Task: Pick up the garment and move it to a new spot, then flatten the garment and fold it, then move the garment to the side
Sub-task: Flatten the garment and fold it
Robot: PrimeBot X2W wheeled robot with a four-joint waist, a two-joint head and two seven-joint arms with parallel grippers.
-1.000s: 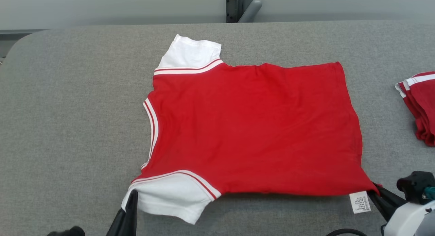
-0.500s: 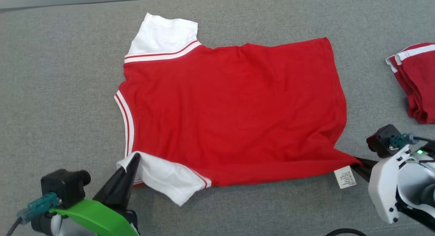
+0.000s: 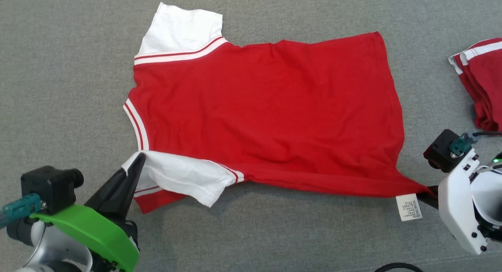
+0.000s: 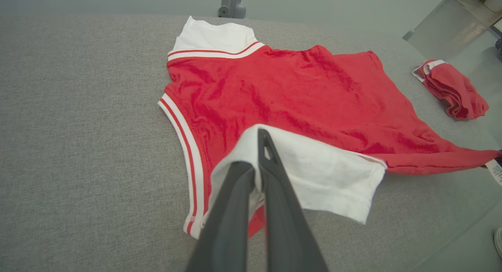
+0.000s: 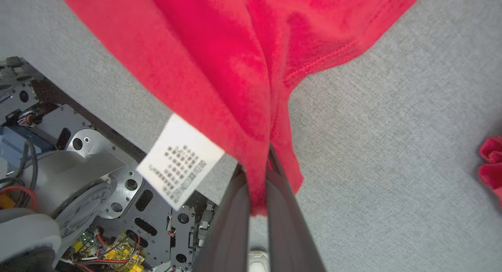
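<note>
Found the shirt (image 3: 266, 115) spread near the middle of the grey table (image 3: 59, 87), collar toward 9 o'clock, hem toward 3 o'clock. Judged relocation and flattening complete, going by the smooth lie of the red body. Judged folding only just begun: noted the white sleeve (image 3: 176, 178) at 7 o'clock of the shirt held up off the table, and the edge running from 7 to 4 o'clock lifted with it. Judged outstanding: the rest of the fold and the final move to the side. Recorded a second red garment (image 3: 482, 87), bunched, well apart at 3 o'clock.

Observed the left gripper (image 3: 137, 162) at 7 o'clock, fingers pressed together on the sleeve cuff, pointing toward 1 o'clock, low over the table. Observed the right gripper (image 3: 428, 194) at 4 o'clock, fingers clamped on the hem corner just beside the white label (image 3: 409, 207), pointing toward 10 o'clock, cloth drawn to a taut point there. Confirmed both grips in the wrist views.
</note>
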